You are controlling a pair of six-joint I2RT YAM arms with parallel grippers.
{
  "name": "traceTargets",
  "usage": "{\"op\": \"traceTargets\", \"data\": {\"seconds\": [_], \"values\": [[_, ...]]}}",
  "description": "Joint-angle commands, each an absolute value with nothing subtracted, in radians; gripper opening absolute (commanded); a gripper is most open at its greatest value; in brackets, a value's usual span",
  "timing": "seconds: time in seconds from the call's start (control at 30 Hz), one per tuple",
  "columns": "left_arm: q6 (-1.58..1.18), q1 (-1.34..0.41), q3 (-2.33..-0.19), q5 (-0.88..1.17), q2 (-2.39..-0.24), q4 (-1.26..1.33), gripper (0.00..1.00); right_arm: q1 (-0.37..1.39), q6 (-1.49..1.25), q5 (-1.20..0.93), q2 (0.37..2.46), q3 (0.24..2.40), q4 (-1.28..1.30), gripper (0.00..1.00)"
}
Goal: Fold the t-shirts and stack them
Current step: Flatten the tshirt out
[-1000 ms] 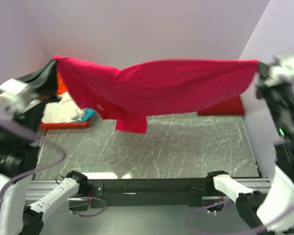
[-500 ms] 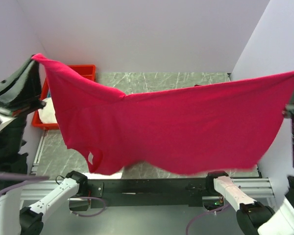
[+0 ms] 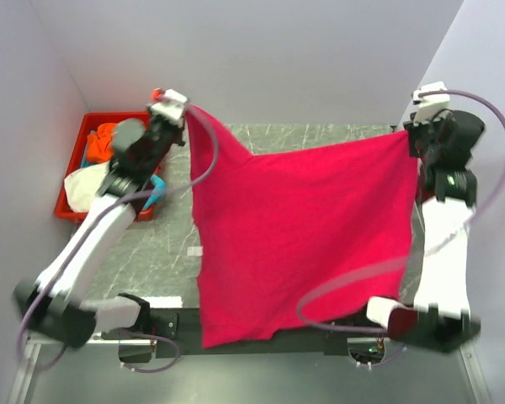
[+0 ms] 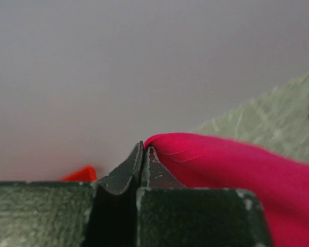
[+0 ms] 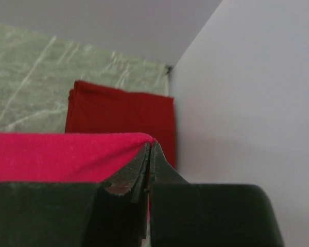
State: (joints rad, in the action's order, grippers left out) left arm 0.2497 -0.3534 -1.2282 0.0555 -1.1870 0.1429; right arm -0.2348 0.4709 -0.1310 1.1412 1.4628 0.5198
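**Both claws pinch the pink-red t-shirt (image 3: 295, 227); cloth spread in the air**

Top view: the left claw (image 3: 186, 109) is at the far left of the surface (image 3: 156, 252). Its jaws are clamped tight on one upper corner of the shirt. The left wrist view confirms this: the tips meet with no gap, and the stitched hem (image 4: 180, 152) folds out from between them.

The right claw (image 3: 406, 132) is at the far right, close to the side wall, also fully closed on the opposite upper corner. In the right wrist view the cloth edge (image 5: 56, 154) runs straight into the closed tips.

The shirt hangs between the two claws as a broad sheet, upper edge sagging slightly in the middle. Its lower edge reaches over the near rail by the arm bases. I cannot tell whether it touches the surface.

The darker red t-shirt (image 5: 121, 116) lies folded flat on the surface in the far right corner, beyond the right claw.

The red tray (image 3: 93, 216) sits at the far left and holds an orange shirt (image 3: 105, 135), a white shirt (image 3: 84, 185) and a teal shirt (image 3: 151, 198), all crumpled.
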Motion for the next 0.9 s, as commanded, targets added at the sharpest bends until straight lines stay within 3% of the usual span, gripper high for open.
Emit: {"op": "traceTargets", "data": {"seconds": [0.0, 0.27, 0.47, 0.87], "values": [[0.221, -0.285, -1.245, 0.050, -1.352, 0.286, 0.00, -0.276, 0.426, -0.284, 1.297, 1.411, 0.332, 0.00], [0.181, -0.183, -1.602, 0.072, -1.897, 0.229, 0.00, -0.224, 0.443, -0.247, 1.705, 1.535, 0.224, 0.00], [0.189, -0.166, -1.917, 0.107, -2.152, 0.055, 0.00, -0.212, 0.425, -0.178, 1.917, 1.710, 0.238, 0.00], [0.192, -0.163, -1.849, 0.146, -2.139, 0.112, 0.00, -0.210, 0.428, -0.215, 2.005, 1.755, 0.250, 0.00]]}}
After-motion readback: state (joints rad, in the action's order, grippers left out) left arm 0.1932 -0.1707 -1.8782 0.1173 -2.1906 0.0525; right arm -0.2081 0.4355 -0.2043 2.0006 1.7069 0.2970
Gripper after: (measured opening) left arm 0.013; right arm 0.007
